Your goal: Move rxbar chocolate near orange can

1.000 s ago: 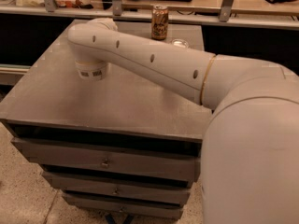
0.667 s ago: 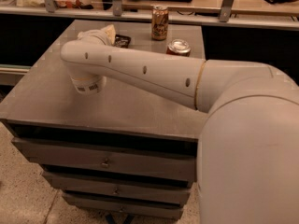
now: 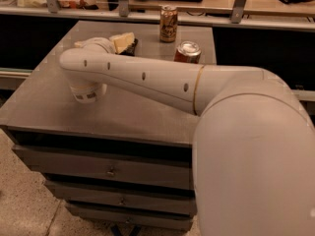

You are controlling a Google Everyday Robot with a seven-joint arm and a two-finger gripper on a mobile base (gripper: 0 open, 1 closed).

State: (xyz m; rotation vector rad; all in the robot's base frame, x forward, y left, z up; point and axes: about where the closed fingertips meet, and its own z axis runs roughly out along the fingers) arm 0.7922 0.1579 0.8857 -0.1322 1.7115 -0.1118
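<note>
Grey metal fills the middle of the scene: a low cabinet top (image 3: 54, 107) with a dull, brushed surface, and below it a stack of shallow drawers (image 3: 110, 170) with small pulls. Behind runs a long counter (image 3: 275, 6) with upright metal posts, and a speckled floor (image 3: 22, 205) shows at the lower left.

From the bulky white shoulder at the lower right, the robot's arm (image 3: 147, 77) stretches leftward across the top, bends at a rounded joint (image 3: 87, 90) that hangs over the left half of the surface, and turns back toward the far side. The gripper (image 3: 118, 42) sits at the far left part of the cabinet top, low over the surface, its cream-coloured end aimed rightward. Whether it is open, closed or gripping anything cannot be told from this angle.

The rxbar chocolate (image 3: 132, 48) shows only as a small dark sliver lying flat on the top, just beside and partly under the gripper's right end. So little of it is visible that its long axis and the way it points cannot be read.

The orange can (image 3: 169, 23) stands upright near the far edge, long axis vertical, silver top up, dark lettering facing the camera. It is to the right of and beyond the bar, with bare metal between them. A red can (image 3: 187, 52) stands right of the bar and nearer than the orange can, its lower part hidden by the arm
</note>
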